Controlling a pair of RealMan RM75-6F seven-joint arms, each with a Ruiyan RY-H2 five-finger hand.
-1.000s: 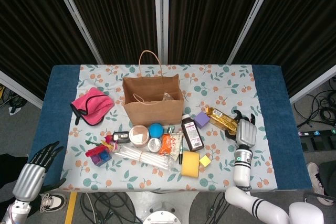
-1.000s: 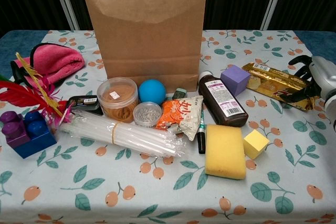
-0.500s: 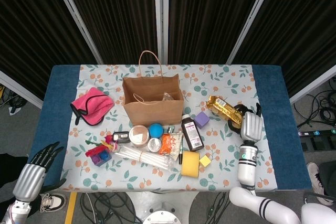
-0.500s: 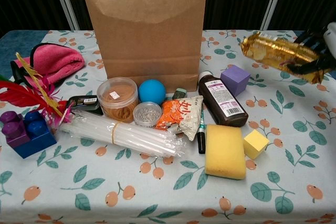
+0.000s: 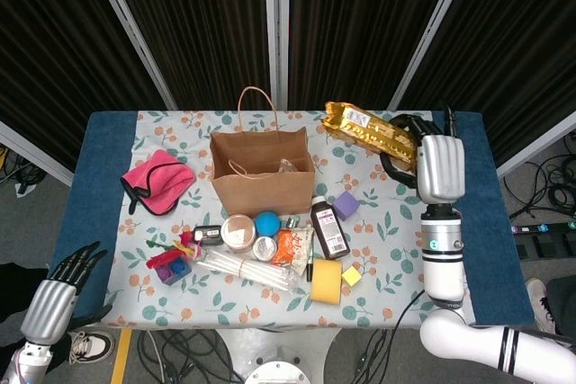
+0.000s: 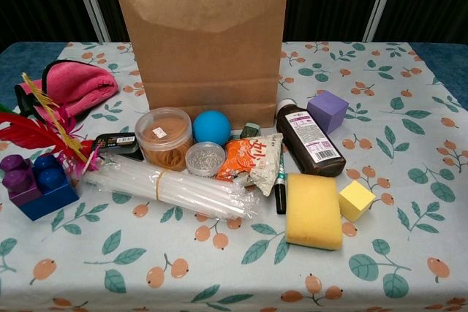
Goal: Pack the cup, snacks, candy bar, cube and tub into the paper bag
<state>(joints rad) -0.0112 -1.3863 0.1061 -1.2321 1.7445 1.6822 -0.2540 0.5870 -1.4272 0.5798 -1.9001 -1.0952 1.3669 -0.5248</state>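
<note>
My right hand point(image 5: 434, 166) holds the gold candy bar point(image 5: 367, 129) in the air, to the right of the brown paper bag point(image 5: 263, 173) point(image 6: 201, 34) and about level with its top. The bag stands upright and open, with something clear showing inside it. In front of it lie the orange-filled tub point(image 5: 238, 232) point(image 6: 164, 137), the orange snack packet point(image 5: 292, 245) point(image 6: 252, 157), the purple cube point(image 5: 346, 204) point(image 6: 327, 111) and a small yellow cube point(image 5: 351, 275) point(image 6: 356, 199). My left hand point(image 5: 54, 301) hangs off the table's front left corner, fingers apart and empty. The chest view shows neither hand.
A pink cloth point(image 5: 157, 181) lies left of the bag. A blue ball point(image 6: 211, 127), a brown bottle point(image 6: 309, 141), a yellow sponge point(image 6: 313, 210), a bundle of clear straws point(image 6: 172, 186), toy blocks point(image 6: 36, 184) and a small round tin point(image 6: 205, 158) crowd the front.
My right hand has lifted the candy bar off the table and carried it up and back, out of the chest view. The left hand has stayed put.
</note>
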